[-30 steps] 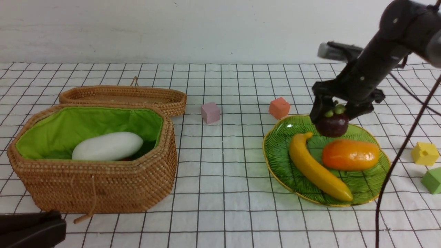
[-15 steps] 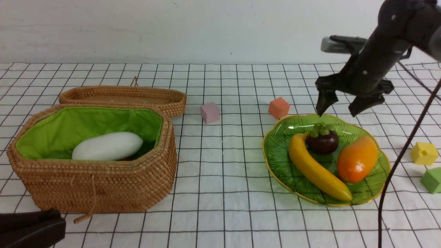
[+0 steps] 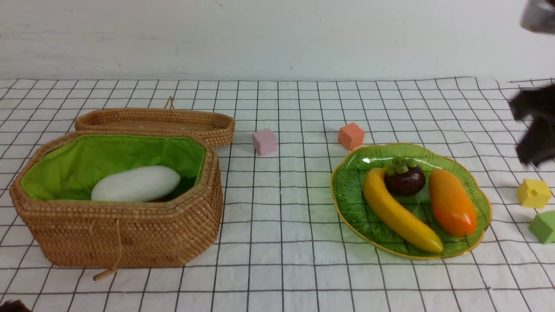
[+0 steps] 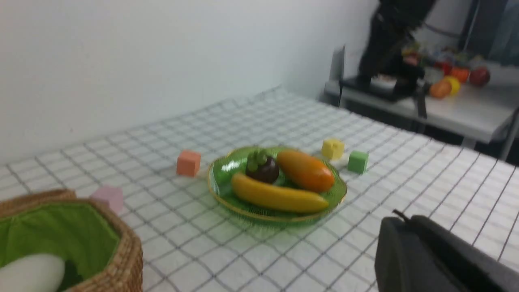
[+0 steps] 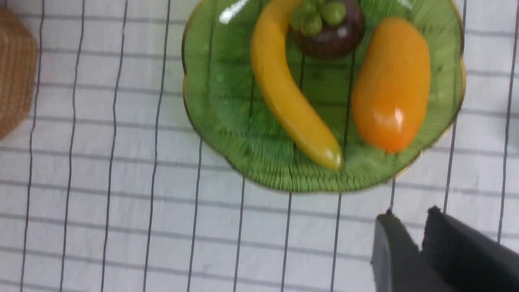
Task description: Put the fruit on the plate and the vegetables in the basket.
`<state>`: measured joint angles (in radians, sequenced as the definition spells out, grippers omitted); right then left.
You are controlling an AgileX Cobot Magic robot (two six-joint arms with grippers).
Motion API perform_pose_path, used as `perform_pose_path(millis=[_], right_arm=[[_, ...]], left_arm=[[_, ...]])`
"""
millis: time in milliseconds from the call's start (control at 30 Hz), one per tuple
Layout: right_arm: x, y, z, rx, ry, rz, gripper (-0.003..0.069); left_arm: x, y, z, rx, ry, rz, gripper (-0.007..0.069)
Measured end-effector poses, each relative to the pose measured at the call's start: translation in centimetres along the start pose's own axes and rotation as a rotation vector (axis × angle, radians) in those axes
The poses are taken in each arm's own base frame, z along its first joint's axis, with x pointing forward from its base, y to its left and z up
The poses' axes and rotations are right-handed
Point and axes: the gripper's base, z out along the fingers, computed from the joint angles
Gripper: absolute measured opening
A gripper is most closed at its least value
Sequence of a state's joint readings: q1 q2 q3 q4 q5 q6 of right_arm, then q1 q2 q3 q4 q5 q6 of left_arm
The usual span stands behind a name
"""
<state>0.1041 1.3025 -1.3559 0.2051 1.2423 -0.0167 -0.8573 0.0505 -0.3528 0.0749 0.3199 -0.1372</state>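
Observation:
The green leaf-shaped plate (image 3: 347, 199) holds the yellow banana (image 3: 399, 214), the dark purple mangosteen (image 3: 405, 180) and the orange mango (image 3: 453, 201), side by side. The wicker basket (image 3: 130, 238) at the left holds a white radish (image 3: 135, 184); other vegetables are hidden. My right arm (image 3: 535, 130) is a dark blur at the right edge, away from the plate. In the right wrist view my right gripper (image 5: 411, 211) is shut and empty above the cloth, near the plate (image 5: 227, 121). My left gripper (image 4: 401, 219) is shut and empty, well short of the plate (image 4: 221, 190).
The flat woven lid (image 3: 156, 123) lies behind the basket. A pink cube (image 3: 264, 141) and an orange cube (image 3: 351, 135) sit behind the plate; a yellow cube (image 3: 534, 193) and a green cube (image 3: 544, 226) sit at the right edge.
My right gripper let the mangosteen go onto the plate, drew back to the right and shut. The mango swung round to lie lengthwise. My left gripper slipped out of the front view.

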Motion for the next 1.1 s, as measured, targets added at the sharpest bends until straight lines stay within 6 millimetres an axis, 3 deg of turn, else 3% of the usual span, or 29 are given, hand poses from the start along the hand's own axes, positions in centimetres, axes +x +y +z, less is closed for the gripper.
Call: perform_pose_path(millis=[133, 167, 200, 233, 433, 567, 733, 1100], right_arm=[[8.7, -0.3, -0.8, 0.002, 0.005, 0.058, 0.0034], [8.8, -0.2, -1.1, 0.001, -0.009, 0.058, 0.0034], [11.6, -0.4, -1.1, 0.0, -0.036, 0.08, 0.0031], [13.0, -0.5, -1.1, -0.002, -0.062, 0.089, 0.0031], [18.9, -0.9, -1.4, -0.026, -0.321, 0.119, 0.0031], [21.2, -1.1, -1.7, -0.051, -0.516, 0.138, 0.0036], [22.4, -1.4, -1.9, -0.035, -0.653, 0.117, 0.0049], [22.8, -2.1, -1.9, 0.047, -0.678, 0.077, 0.0061]], left_arm=[[1.9, 0.0, 0.2, 0.018, -0.102, 0.001, -0.0013], [1.9, 0.0, 0.2, 0.019, -0.105, 0.001, -0.0013], [2.5, 0.0, 0.4, 0.02, -0.099, 0.002, -0.0013], [2.8, 0.0, 0.5, 0.019, -0.093, 0.002, -0.0013], [4.4, 0.2, 0.9, 0.015, -0.038, 0.003, -0.0013], [4.9, 0.2, 0.9, 0.009, 0.007, 0.002, -0.0013], [5.3, 0.3, 0.9, 0.003, 0.052, 0.003, -0.0013], [5.6, 0.3, 0.8, -0.003, 0.087, 0.0, -0.0013]])
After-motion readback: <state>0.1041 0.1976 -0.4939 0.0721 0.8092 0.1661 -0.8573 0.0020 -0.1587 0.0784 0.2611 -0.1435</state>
